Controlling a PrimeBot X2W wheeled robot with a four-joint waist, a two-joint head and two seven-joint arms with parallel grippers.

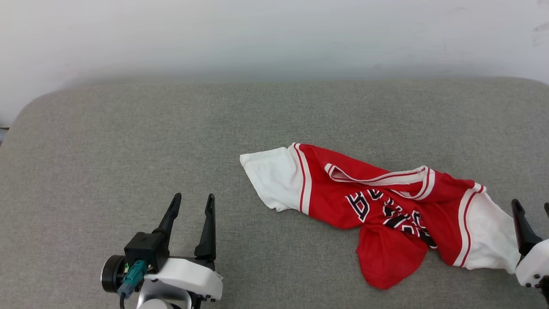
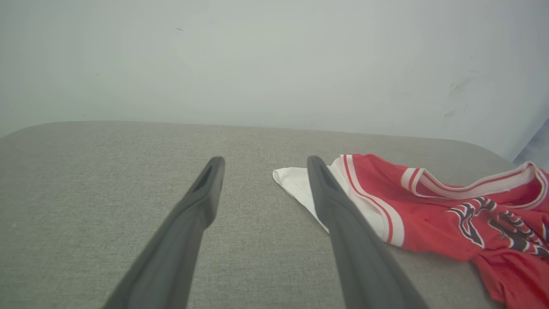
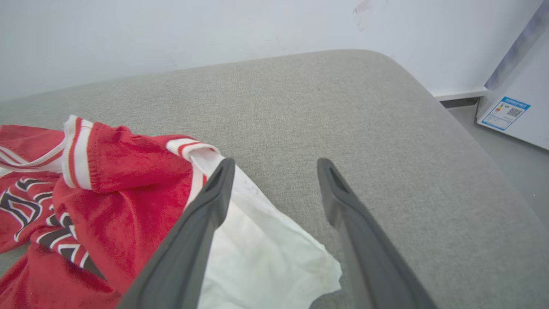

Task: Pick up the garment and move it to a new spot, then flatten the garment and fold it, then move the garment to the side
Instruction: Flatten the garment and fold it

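Observation:
The garment (image 1: 386, 201) is a red jersey T-shirt with white sleeves and black-and-white chest lettering. It lies crumpled on the right half of the grey padded surface (image 1: 128, 128). At the far right edge my right gripper (image 1: 533, 208) stands open beside the right white sleeve. In the right wrist view that gripper (image 3: 276, 163) has its fingers apart, with the sleeve of the garment (image 3: 116, 184) lying loose under and between them. At the lower left my left gripper (image 1: 193, 198) is open and empty, well left of the shirt. In the left wrist view this gripper (image 2: 266, 161) points past the garment's (image 2: 429, 206) left sleeve.
A pale wall (image 1: 274, 38) runs behind the grey surface. Its rounded right edge (image 3: 450, 116) drops to the floor, where a white box with a blue label (image 3: 510, 111) stands. Bare grey fabric stretches across the left half and the back.

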